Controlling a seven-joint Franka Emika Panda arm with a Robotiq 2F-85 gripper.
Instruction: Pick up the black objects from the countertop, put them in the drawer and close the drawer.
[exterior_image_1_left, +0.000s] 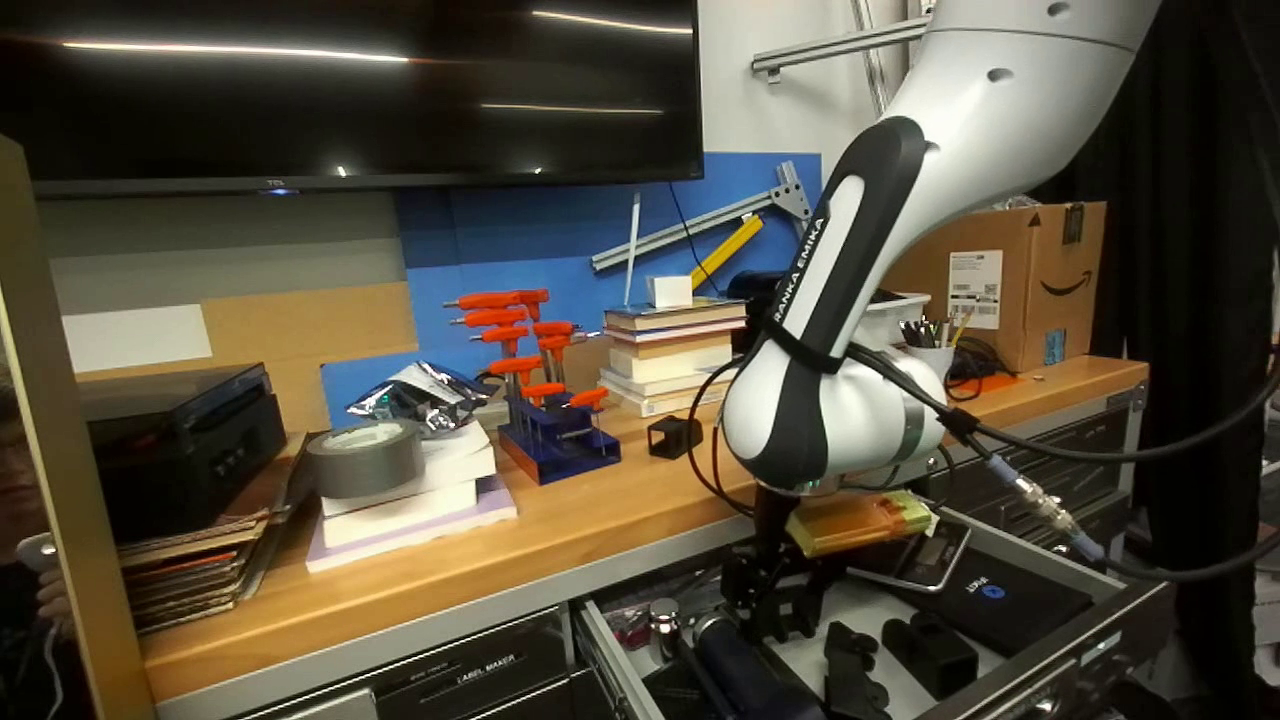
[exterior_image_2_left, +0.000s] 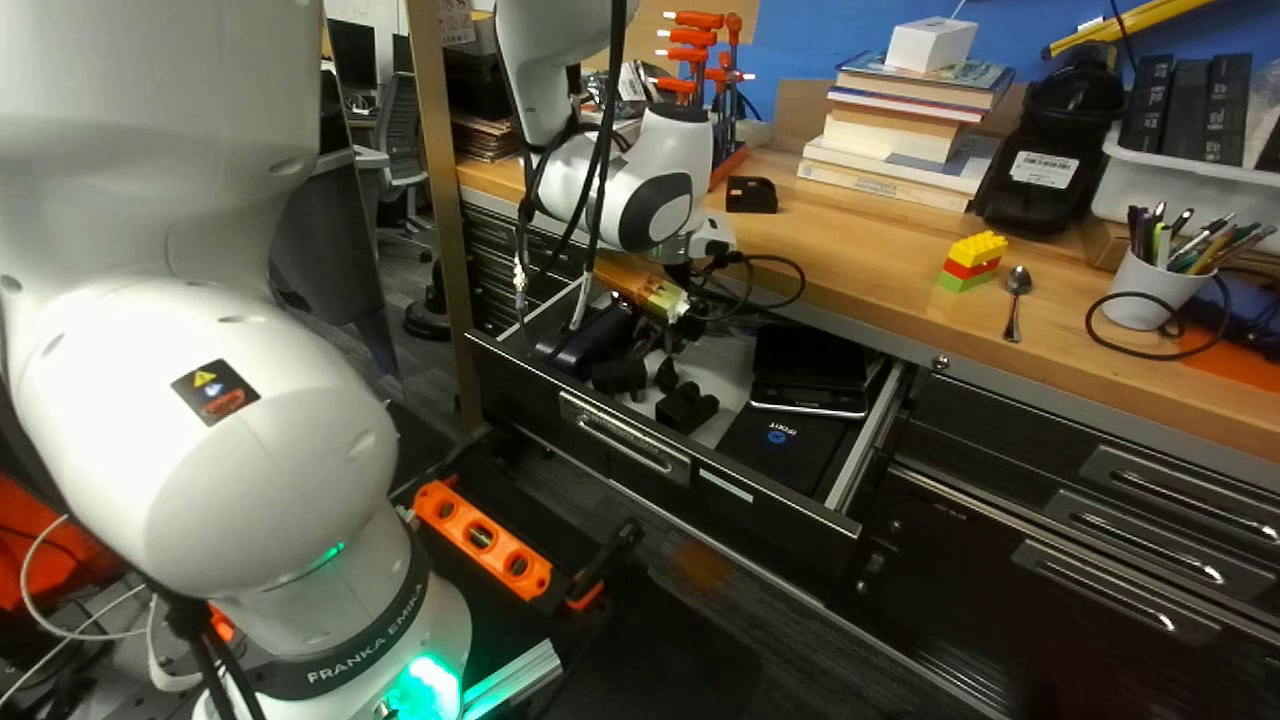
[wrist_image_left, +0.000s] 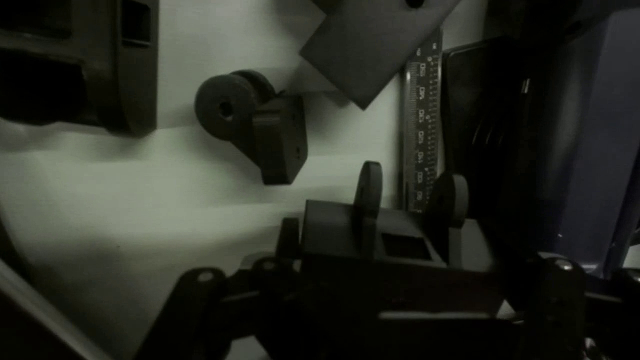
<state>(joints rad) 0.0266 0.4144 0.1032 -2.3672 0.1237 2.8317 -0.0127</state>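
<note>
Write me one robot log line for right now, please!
gripper: holds black bracket | place: at open drawer | countertop: black piece to collect | likely next: let go

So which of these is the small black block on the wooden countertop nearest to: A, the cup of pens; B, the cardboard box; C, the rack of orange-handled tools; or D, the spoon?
C, since in both exterior views the small black block sits on the countertop close by the rack of orange-handled tools.
</note>
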